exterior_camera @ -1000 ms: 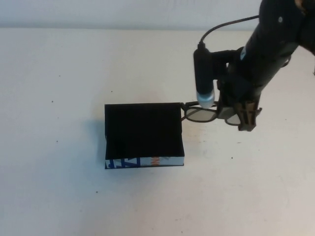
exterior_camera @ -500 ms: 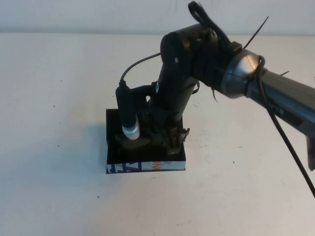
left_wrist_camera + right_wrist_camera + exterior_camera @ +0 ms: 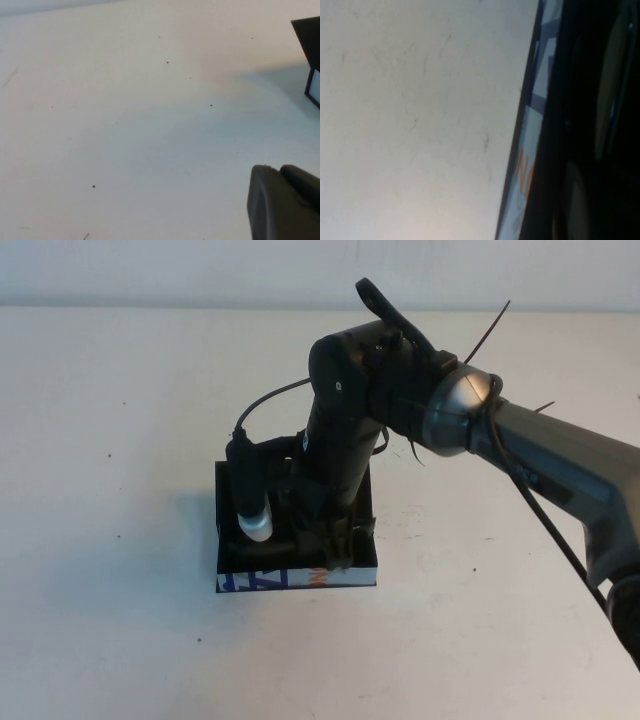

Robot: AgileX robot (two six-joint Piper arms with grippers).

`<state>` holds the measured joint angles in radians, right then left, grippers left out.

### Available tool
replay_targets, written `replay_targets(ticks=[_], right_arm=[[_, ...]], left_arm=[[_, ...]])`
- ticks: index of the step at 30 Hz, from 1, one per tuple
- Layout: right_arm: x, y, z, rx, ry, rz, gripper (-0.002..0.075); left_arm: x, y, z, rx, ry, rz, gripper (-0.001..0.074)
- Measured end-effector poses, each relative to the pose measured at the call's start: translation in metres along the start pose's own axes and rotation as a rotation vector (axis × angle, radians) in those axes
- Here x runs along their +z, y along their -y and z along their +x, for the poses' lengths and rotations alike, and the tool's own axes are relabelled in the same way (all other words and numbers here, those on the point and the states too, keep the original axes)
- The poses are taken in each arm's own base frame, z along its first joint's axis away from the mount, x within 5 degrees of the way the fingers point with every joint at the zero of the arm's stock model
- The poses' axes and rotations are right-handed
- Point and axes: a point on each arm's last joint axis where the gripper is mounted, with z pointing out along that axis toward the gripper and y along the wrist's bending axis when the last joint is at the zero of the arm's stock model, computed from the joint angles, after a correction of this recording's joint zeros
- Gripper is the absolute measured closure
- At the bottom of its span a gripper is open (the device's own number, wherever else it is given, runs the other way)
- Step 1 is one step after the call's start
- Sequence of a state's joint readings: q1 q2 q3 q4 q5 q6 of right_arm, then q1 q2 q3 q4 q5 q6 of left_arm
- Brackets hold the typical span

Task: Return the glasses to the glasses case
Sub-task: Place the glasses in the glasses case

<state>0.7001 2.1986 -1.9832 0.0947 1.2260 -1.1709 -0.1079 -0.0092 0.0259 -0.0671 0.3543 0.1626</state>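
Note:
The glasses case [image 3: 295, 578] is a black box with a blue, white and orange printed side, at the table's middle. My right gripper [image 3: 335, 540] is low over its top near the front right corner, shut on the glasses. The arm hides the glasses in the high view. In the right wrist view their pale lenses [image 3: 609, 100] show very close, just above the case's black top, beside the printed side [image 3: 530, 150]. My left gripper [image 3: 280, 170] is shut and empty over bare table, far from the case, whose corner [image 3: 310, 45] shows at that view's edge.
The pale table [image 3: 120, 440] surrounds the case on all sides. The right arm [image 3: 520, 450] reaches in from the right, with its black cable looping above. A black and white wrist camera [image 3: 250, 495] hangs over the case's left part.
My right arm carried the glasses from the table right of the case leftward to over the case, then sank lower and a little further left. The case has not moved.

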Motion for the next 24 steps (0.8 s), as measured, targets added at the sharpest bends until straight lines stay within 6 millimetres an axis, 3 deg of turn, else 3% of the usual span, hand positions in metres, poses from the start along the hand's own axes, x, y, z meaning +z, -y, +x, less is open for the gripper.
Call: replay_targets(ticks=[14,24], right_arm=[[0.006,0.002,-0.001,0.007,0.012,-0.012,0.0721],[-0.011,0.007,-0.014,0.047,0.061,0.039,0.0721]], left_arm=[[0.000,0.000,0.000,0.000,0.000,0.000,0.0736],[0.000,0.000,0.000,0.000,0.000,0.000,0.0736]])
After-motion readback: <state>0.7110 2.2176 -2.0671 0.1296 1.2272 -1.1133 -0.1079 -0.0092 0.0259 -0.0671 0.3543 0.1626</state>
